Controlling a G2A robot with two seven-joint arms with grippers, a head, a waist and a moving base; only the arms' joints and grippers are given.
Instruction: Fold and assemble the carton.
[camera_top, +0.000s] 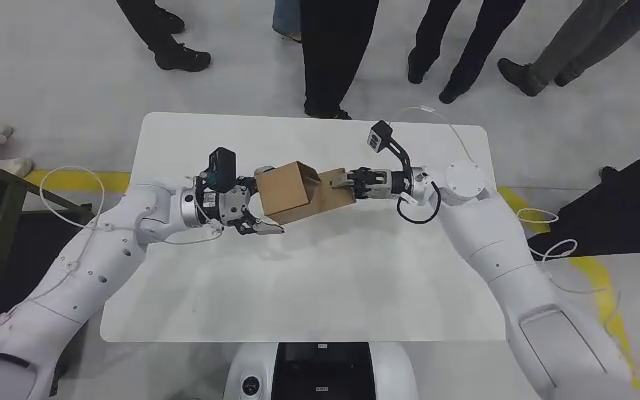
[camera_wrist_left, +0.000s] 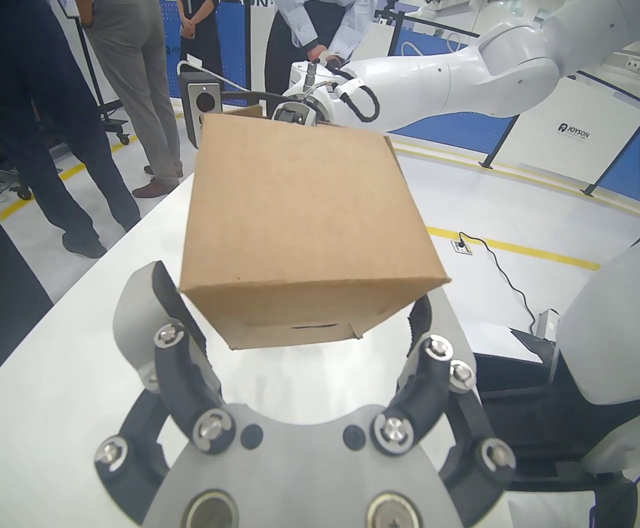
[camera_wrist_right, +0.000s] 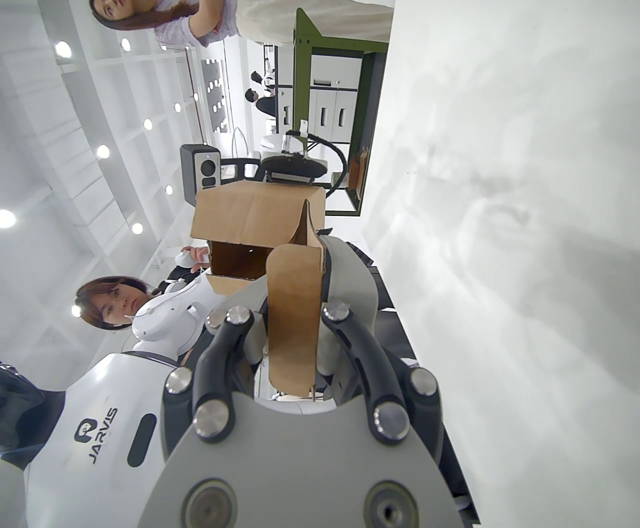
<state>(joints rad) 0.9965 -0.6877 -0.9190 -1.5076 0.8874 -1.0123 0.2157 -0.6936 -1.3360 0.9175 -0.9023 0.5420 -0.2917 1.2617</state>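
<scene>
A brown carton hangs above the middle of the white table, held between my two arms. My right gripper is shut on one of its open-end flaps, with the carton's open mouth facing it. My left gripper is open at the opposite, closed end; its two fingers spread wide on either side of the carton's near bottom edge. I cannot tell whether they touch it. A slot and tab show on that lower face.
Several people stand on the floor beyond the table's far edge. Bare tabletop lies under and in front of the carton. A black cable runs across the floor off the table's side.
</scene>
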